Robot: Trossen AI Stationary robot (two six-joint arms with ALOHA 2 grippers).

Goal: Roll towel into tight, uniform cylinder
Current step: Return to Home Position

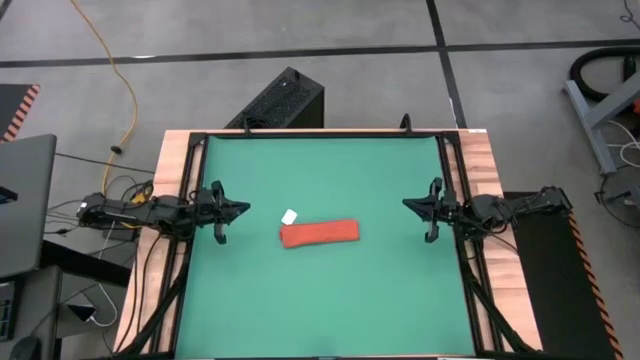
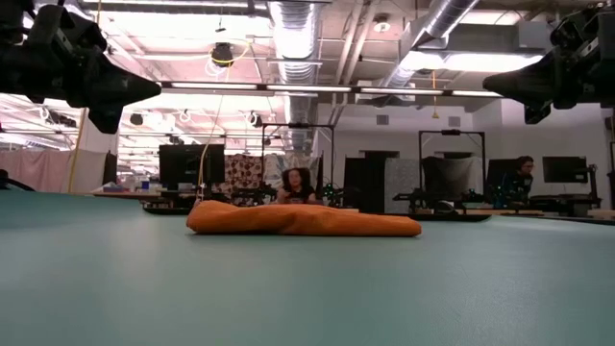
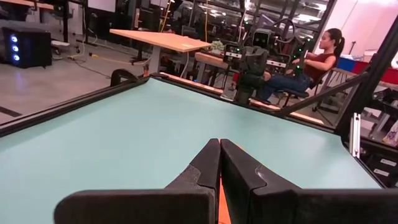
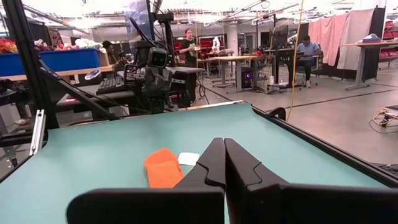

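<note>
Midway between closed left hand (image 1: pixel 232 209) and closed right hand (image 1: pixel 415 204) lies towel (image 1: pixel 319 234), tag (image 1: pixel 290 216) unreadable.

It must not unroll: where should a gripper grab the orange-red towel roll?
Probably mid-length, from straight above, pinching across its narrow width: the orange-red cloth roll lies long and low on the green mat, so that holds the layers.

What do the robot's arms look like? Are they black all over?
Yes, nearly. The left arm and right arm are both black and thin, built of chunky jointed pieces, with dark cables running beside them. Each ends in two black jaws, wide at the base and narrowing to a tip like a beak.
</note>
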